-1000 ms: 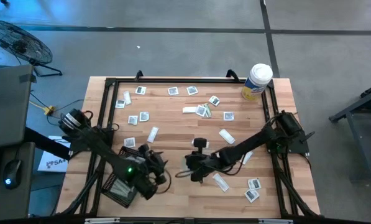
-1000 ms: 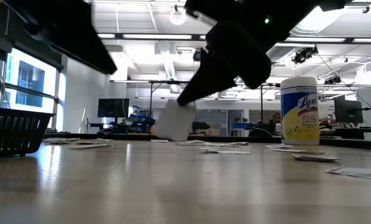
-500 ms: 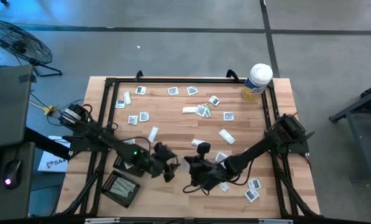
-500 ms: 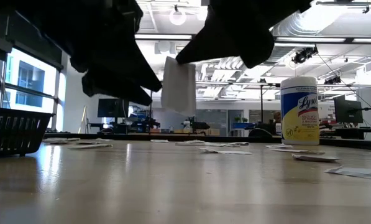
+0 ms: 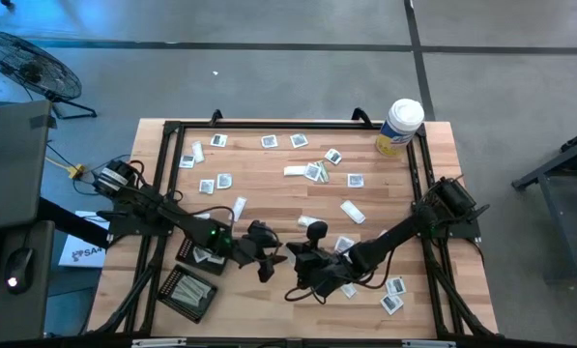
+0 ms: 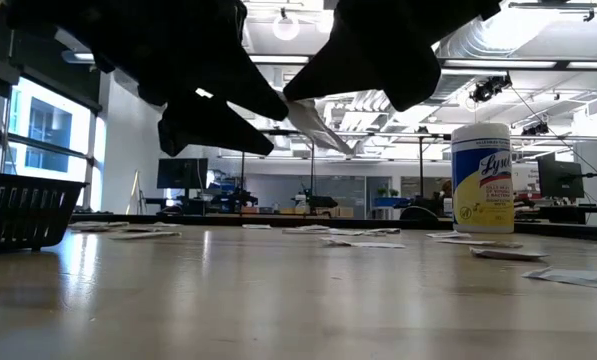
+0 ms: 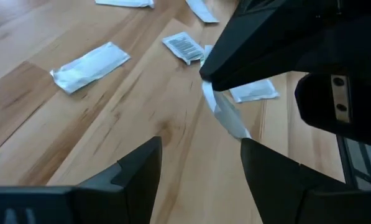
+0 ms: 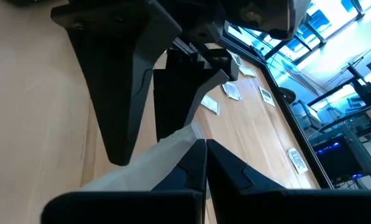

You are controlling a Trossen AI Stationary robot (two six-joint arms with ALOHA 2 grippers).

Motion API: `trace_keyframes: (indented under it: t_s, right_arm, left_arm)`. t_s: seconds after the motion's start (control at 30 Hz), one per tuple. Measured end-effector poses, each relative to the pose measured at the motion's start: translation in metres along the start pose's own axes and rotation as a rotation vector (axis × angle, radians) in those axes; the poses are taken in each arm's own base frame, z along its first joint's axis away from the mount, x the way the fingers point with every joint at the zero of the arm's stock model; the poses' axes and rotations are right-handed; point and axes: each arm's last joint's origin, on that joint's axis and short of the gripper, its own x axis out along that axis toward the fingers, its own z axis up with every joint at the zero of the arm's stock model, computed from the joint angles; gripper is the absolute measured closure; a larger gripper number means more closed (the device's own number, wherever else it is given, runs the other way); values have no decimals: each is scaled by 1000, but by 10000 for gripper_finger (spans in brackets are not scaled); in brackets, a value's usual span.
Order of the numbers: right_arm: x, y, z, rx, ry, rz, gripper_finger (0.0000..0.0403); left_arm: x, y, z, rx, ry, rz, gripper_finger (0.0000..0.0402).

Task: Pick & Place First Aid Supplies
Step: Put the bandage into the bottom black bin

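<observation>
Right gripper [image 5: 293, 259]: pinched on a white strip packet [image 6: 316, 124], mid-air, table's six o'clock.
Left gripper [image 5: 269, 259]: fingers apart, has closed in from nine o'clock.
Meaning: handover looks imminent.

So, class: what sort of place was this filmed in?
Probably an open-plan lab or workshop. The low view shows exposed ceiling ducts, monitors on benches behind, and a concrete floor surrounds the wooden table in the high view.

My fingers [image 8: 205, 163] are pinched together on a white packet [image 8: 149, 163] — the other arm's gripper [image 8: 163, 71] is spread wide just beyond it, over the wooden table [image 8: 42, 112] — more packets [image 8: 232, 91] lie farther off.
</observation>
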Motion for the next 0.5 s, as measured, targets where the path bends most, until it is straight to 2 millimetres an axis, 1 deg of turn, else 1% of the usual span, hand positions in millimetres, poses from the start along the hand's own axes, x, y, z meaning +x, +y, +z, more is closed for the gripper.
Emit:
trace_keyframes:
  t_s: [0.5]
  right_arm:
    - [1,-2,-1,-19,11,-32,401]
  left_arm:
    - [0,-1,0,-10,16,-23,186]
